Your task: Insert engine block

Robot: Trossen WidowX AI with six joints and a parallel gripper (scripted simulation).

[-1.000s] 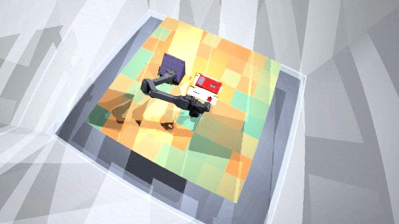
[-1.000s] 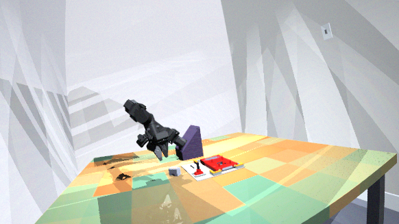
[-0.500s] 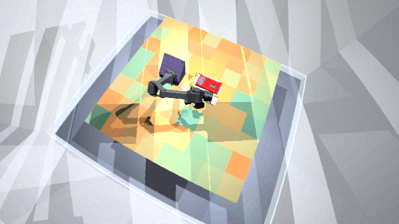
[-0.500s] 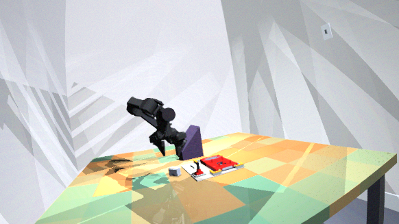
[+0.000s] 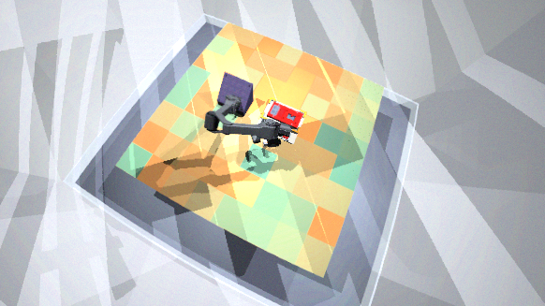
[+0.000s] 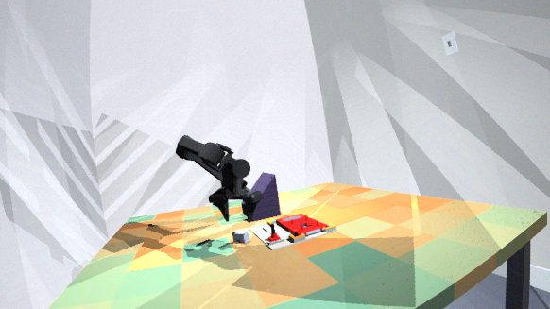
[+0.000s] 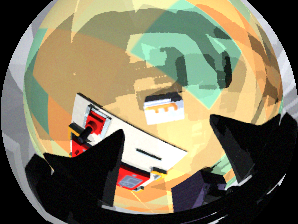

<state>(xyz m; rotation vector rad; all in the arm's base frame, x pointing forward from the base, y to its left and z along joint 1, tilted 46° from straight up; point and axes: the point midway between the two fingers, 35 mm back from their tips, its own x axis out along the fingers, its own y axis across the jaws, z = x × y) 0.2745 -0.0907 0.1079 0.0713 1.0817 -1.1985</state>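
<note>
The engine block, a small grey-white block (image 6: 240, 236) (image 7: 164, 109) with orange markings on one face, lies on the table beside the white base plate. The red car body (image 5: 281, 113) (image 6: 298, 224) (image 7: 142, 176) sits on that plate; a small grey patch shows on its top, but I cannot make out the opening or the rib clearly. My gripper (image 6: 237, 220) (image 7: 168, 125) is open and empty, fingers pointing down, above the table near the block. In the wrist view the block shows between and beyond the fingertips. In the top view the arm hides the block.
The white base plate (image 6: 261, 235) (image 7: 130, 135) carries a small red piece with a black lever (image 6: 273, 236) (image 7: 94, 125) close to the block. A purple wedge (image 5: 236, 88) (image 6: 268, 197) (image 7: 186, 194) stands behind, near the arm's base. The table (image 5: 290, 237) (image 6: 378, 277) has coloured patches and shadows.
</note>
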